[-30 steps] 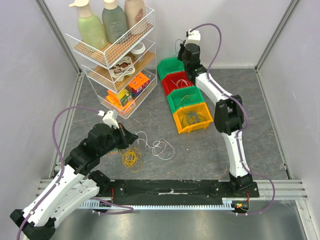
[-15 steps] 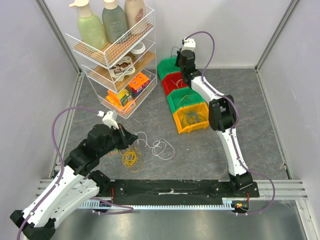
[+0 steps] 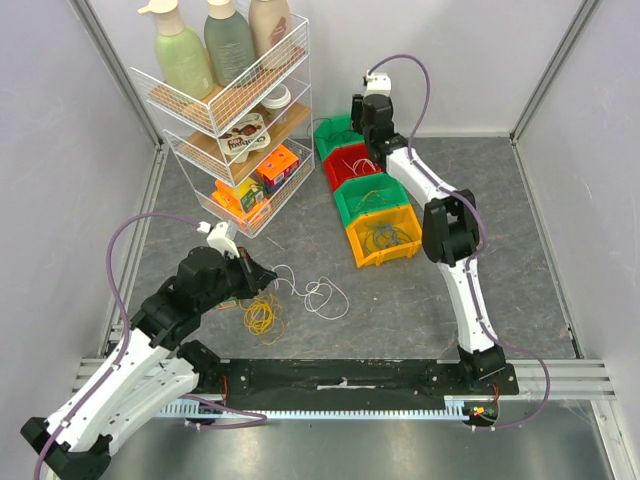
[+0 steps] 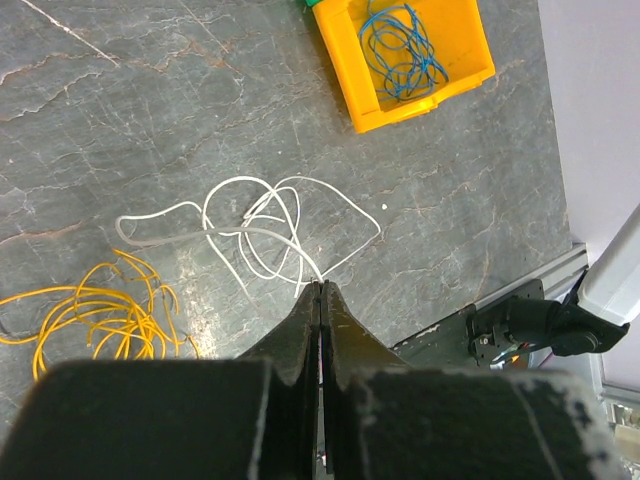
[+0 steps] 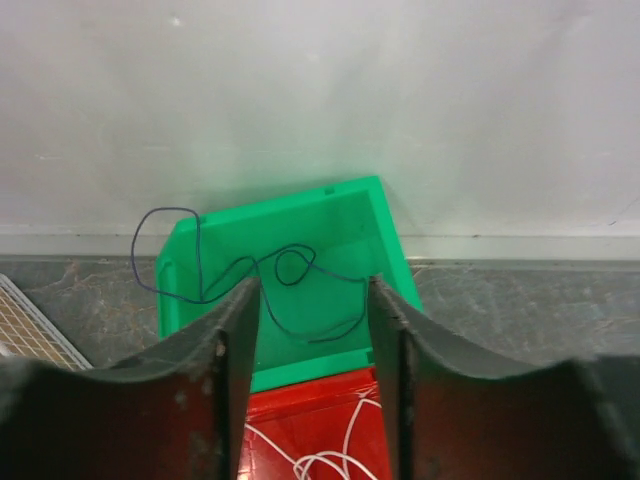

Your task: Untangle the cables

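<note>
Dark blue cable (image 5: 290, 270): lies in the rear green bin (image 5: 340, 222), one loop draped over a side rim. The right pincer (image 5: 312, 300) above it, jaws apart, should rise straight up, snagging nothing. White cable (image 4: 270, 232): on the surface (image 4: 150, 120), one end apparently clamped in the left pincer (image 4: 320, 290).

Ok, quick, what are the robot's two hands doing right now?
Left gripper: closed, pinching the white cable.
Right gripper: open, empty, over the green bin where a blue cable lies.
</note>
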### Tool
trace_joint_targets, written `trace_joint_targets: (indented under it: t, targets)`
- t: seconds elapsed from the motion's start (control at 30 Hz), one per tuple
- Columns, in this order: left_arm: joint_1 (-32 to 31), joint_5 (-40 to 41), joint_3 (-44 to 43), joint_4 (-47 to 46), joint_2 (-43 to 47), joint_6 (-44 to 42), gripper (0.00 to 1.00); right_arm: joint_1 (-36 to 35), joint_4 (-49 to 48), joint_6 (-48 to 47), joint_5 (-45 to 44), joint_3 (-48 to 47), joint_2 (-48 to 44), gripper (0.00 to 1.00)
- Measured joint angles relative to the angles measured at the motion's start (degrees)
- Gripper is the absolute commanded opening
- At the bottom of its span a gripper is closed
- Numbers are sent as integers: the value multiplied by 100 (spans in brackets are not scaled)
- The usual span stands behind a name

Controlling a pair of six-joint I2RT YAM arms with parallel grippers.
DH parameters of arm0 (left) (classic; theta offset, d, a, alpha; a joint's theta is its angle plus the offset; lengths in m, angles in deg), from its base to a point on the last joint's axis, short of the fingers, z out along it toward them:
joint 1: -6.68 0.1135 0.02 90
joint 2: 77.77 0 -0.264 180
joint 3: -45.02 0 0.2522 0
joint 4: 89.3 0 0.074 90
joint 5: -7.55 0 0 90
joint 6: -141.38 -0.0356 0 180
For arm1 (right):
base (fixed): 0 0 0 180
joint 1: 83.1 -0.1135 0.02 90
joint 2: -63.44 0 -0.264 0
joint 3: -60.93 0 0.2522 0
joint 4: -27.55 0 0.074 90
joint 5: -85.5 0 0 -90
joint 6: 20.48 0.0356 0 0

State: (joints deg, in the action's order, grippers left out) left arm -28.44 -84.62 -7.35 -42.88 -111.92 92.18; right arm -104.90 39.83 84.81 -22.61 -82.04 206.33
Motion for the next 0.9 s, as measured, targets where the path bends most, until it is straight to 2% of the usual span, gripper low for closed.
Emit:
trace_joint_targets:
  t: [0.23,0.43,0.63,0.9]
  targets:
    - [0,-127,-37,9,44,2,2,0,852,-205,129,26,-763,74]
    - [0,-131,-474,13,-122,-7,2,-7,1036,-103,1001,2522,-2688,75]
    - [0,-133,-813,-103,-446,-105,2,-122,953,42,1980,4857,-4109,79]
    - [0,-144,-1150,-330,-931,-149,2,-824,680,223,3224,7278,-5779,82]
